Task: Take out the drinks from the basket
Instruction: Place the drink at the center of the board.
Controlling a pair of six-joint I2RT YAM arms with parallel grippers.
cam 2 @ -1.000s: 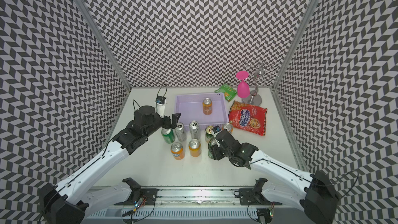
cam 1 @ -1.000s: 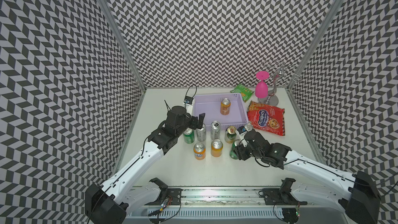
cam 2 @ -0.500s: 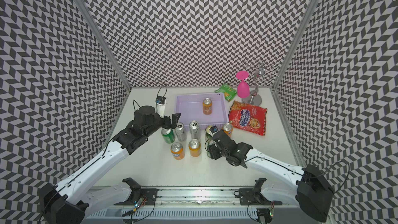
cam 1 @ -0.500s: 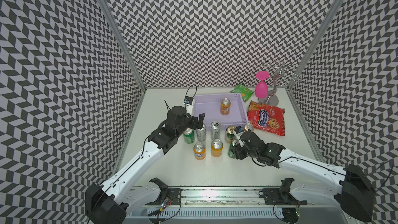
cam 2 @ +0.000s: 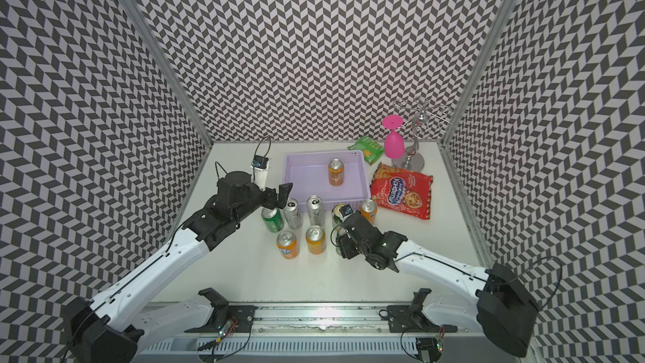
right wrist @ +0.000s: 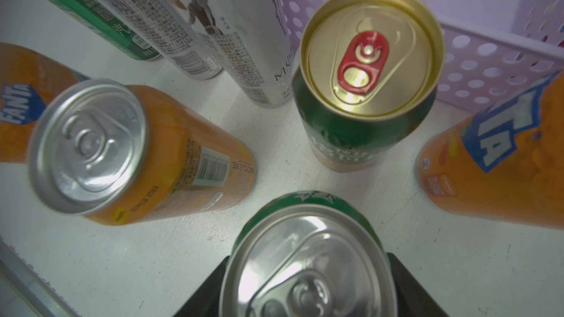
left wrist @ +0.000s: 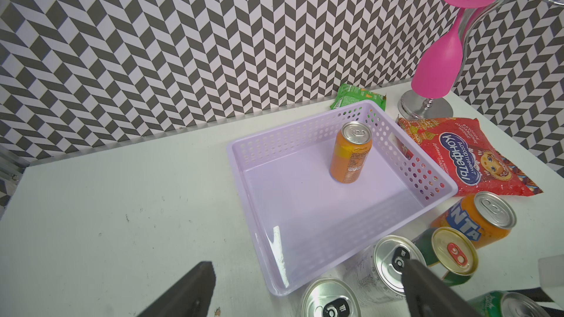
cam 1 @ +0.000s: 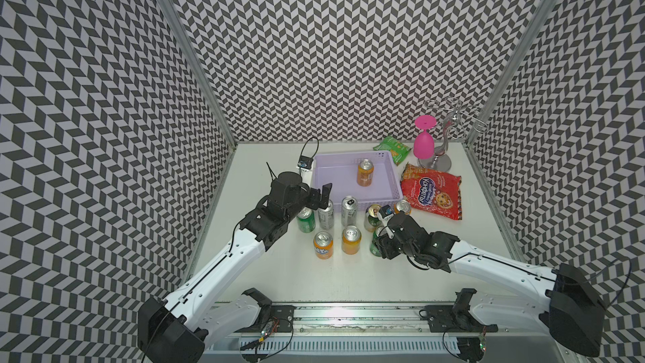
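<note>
Nearest me, the right gripper (cam 1: 380, 244) has its jaws clamped on a green can (right wrist: 305, 239) out on the bench (cam 1: 296, 274). Farther back, the left gripper (left wrist: 306, 263), jaws apart, hangs by the basket (cam 1: 335, 183). Its lone orange can (cam 1: 365, 172) stands upright beyond, nearer that arm.

Both arms reach forward and inward: left gripper (cam 1: 324, 198) gapes wide, raised; right gripper (cam 1: 379, 244) sits low, clamped on a green can (right wrist: 308, 269).

One orange can (cam 1: 365, 172) stands upright in the lavender basket (cam 1: 349, 163); the other cans (cam 1: 349, 208) (orange, green, silver) cluster on the table (cam 1: 296, 274) just in front. The left gripper (cam 1: 324, 197) hovers wide apart near the basket's corner, and the right gripper (cam 1: 382, 247) clasps a green can (cam 1: 374, 243).
</note>
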